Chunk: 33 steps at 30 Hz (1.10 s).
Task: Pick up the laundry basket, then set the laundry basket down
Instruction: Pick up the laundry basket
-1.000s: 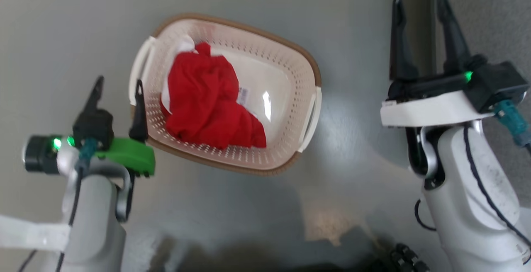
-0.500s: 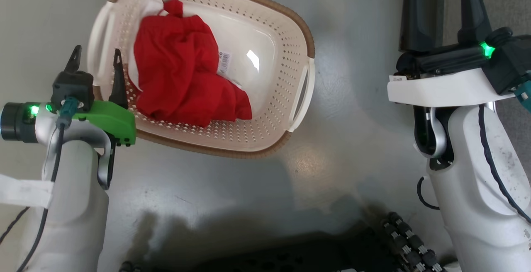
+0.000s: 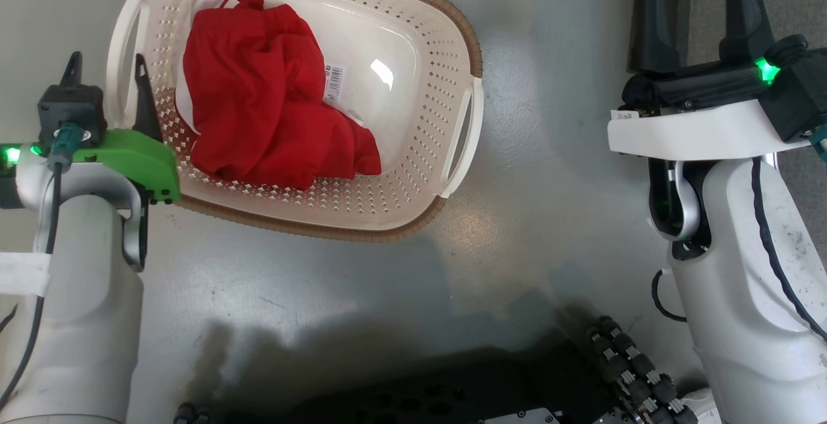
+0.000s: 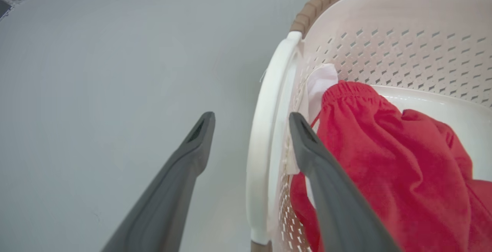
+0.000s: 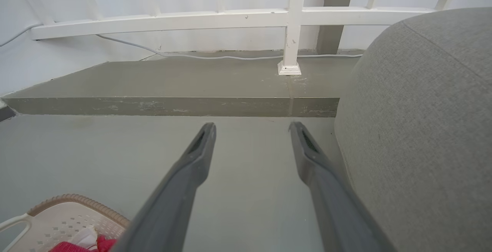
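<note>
- The cream-white perforated plastic laundry basket (image 3: 387, 204), with a brown woven-look rim, sits on the grey floor (image 3: 323, 295) and holds a crumpled red cloth (image 3: 258, 107).
- The basket's white loop handle (image 4: 265, 159) lies between the left gripper's (image 4: 251, 119) open fingers, one outside the basket and one inside. I judge they are placed to close on it.
- The right gripper (image 5: 252, 126) has its fingers apart and empty. It hangs well to the right of the basket.
</note>
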{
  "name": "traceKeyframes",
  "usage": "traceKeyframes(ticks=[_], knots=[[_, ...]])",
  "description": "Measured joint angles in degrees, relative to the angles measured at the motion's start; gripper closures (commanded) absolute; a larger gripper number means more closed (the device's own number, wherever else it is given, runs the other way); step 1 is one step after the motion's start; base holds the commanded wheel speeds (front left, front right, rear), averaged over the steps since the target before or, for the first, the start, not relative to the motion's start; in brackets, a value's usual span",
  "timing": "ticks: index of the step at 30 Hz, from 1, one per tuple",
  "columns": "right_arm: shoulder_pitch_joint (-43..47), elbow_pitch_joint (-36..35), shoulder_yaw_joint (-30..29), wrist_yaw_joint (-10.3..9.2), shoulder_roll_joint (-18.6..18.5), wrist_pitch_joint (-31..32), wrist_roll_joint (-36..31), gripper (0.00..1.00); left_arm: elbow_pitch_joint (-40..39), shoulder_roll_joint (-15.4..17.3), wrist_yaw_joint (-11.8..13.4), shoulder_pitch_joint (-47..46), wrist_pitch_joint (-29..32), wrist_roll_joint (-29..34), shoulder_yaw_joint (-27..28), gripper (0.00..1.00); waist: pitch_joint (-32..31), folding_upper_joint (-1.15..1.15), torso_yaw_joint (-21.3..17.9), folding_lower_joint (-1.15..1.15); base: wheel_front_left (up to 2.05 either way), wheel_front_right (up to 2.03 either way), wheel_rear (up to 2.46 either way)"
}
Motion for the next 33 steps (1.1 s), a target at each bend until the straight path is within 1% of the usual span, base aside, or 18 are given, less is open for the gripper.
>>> traceKeyframes(ticks=[3, 8, 9, 10, 13, 14, 15, 16, 17, 19, 20, 21, 23, 33], knots=[[-0.01, -0.20, -0.07, 0.00, 0.01, 0.00, 0.43, 0.00, 1.53, 0.69, 0.00, -0.76, 0.01, 0.00, 0.01, 0.00, 0.67, 0.00, -0.27, 0.00, 0.00, 0.00, 0.00], [-0.02, -0.20, -0.41, 0.00, 0.01, 0.00, 0.43, 0.00, 3.38, 0.75, 0.00, -2.40, -0.44, 0.02, -0.12, 0.00, 1.25, 0.00, -0.52, 0.00, 0.00, 0.00, 0.00], [-0.02, -0.20, -0.44, 0.00, 0.01, 0.00, 0.43, 0.00, 3.69, 0.79, 0.00, -2.71, -0.44, 0.02, -0.16, 0.05, 1.33, 0.00, -0.55, 0.00, 0.00, 0.00, 0.00], [-0.02, -0.20, -0.49, 0.00, 0.01, 0.00, 0.43, 0.00, 3.89, 0.81, -0.01, -3.00, -0.46, 0.03, -0.22, 0.15, 1.39, 0.00, -0.57, 0.00, 0.00, 0.00, 0.00], [-0.04, -0.20, -0.60, 0.00, 0.01, 0.00, 0.43, 0.00, 4.46, 0.98, -0.01, -3.76, -0.48, 0.11, -0.38, 0.35, 1.56, 0.00, -0.62, 0.00, 0.00, 0.00, 0.00], [-0.05, -0.20, -0.63, 0.00, 0.01, 0.00, 0.43, 0.00, 4.82, 1.01, -0.01, -4.04, -0.48, 0.11, -0.43, 0.49, 1.62, 0.00, -0.62, 0.00, 0.00, 0.00, 0.00], [-0.07, -0.20, -0.64, 0.00, 0.01, -0.01, 0.43, 0.00, 5.16, 1.02, -0.01, -4.35, -0.49, 0.11, -0.47, 0.53, 1.67, 0.00, -0.62, 0.00, 0.00, 0.00, 0.00], [-0.08, -0.19, -0.65, 0.00, 0.01, 0.00, 0.43, 0.00, 5.35, 1.02, -0.01, -4.54, -0.49, 0.12, -0.54, 0.53, 1.71, 0.00, -0.60, 0.00, 0.00, 0.00, 0.00], [-0.08, -0.19, -0.66, 0.00, 0.01, 0.00, 0.43, 0.00, 5.49, 1.02, -0.01, -4.64, -0.51, 0.13, -0.66, 0.58, 1.74, 0.00, -0.58, 0.00, 0.00, 0.00, 0.00], [-0.09, -0.18, -0.66, 0.00, 0.01, 0.00, 0.43, 0.00, 5.76, 1.01, -0.08, -4.76, -0.69, 0.31, -0.93, 0.70, 1.80, 0.00, -0.53, 0.00, 0.00, 0.00, 0.00], [-0.10, -0.16, -0.67, 0.00, 0.01, 0.00, 0.43, 0.00, 5.89, 0.98, -0.12, -4.85, -0.85, 0.32, -1.14, 0.81, 1.82, 0.00, -0.51, 0.00, 0.00, 0.00, 0.00], [-0.10, -0.14, -0.70, 0.00, 0.01, 0.00, 0.43, 0.00, 6.09, 0.90, -0.24, -5.02, -0.94, 0.37, -1.35, 0.88, 1.83, 0.00, -0.48, 0.00, 0.00, 0.00, 0.00], [-0.12, -0.05, -0.77, 0.00, 0.01, 0.00, 0.43, 0.00, 6.56, 0.89, -0.25, -5.41, -0.97, 0.64, -1.55, 1.00, 1.82, 0.00, -0.40, 0.00, 0.00, 0.00, 0.00], [-0.66, 0.48, -0.92, 0.00, 0.01, 0.00, 0.49, 0.00, 8.06, 0.34, -0.32, -5.83, -1.00, 0.42, -1.34, 1.00, 1.42, 0.00, -0.08, -0.01, 0.00, 0.00, 0.00]])
